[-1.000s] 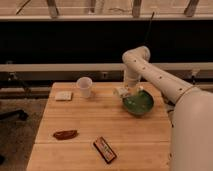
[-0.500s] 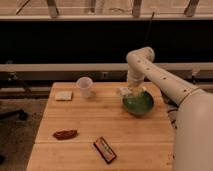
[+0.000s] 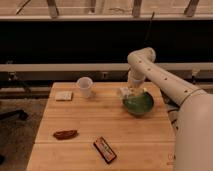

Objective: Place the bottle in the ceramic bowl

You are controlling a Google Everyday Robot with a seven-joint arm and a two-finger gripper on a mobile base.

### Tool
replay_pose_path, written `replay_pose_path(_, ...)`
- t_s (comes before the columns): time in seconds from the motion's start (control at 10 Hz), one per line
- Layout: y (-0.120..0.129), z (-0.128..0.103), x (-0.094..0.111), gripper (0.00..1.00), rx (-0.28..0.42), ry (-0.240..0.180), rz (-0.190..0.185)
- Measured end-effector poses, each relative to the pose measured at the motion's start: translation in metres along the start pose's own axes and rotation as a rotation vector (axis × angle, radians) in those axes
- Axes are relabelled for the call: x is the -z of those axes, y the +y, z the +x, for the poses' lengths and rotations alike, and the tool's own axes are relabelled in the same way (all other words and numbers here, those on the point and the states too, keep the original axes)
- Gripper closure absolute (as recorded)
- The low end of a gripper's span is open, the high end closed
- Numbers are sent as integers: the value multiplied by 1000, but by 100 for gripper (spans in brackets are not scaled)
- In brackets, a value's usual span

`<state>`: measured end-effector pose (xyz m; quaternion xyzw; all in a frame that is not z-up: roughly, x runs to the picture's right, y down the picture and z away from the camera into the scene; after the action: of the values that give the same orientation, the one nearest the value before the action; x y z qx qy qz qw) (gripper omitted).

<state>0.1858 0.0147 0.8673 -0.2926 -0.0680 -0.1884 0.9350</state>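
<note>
End effector (image 3: 131,91) pinching bottle (image 3: 124,92) at bowl's (image 3: 138,105) upper-left rim, right of center; next: shift over bowl, release.

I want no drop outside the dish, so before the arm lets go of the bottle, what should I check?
1. Gripper shut on the bottle: ok.
2. Bottle over the ceramic bowl, not its left rim: cannot tell.
3. Bowl upright on the table: ok.
4. Bowl empty inside: cannot tell.
5. White cup well away from the bowl: ok.
</note>
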Motion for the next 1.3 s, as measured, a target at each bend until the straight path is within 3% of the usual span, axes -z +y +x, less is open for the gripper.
replay_pose_path(1.3, 11, 16, -3, 94, -20, -7, -15)
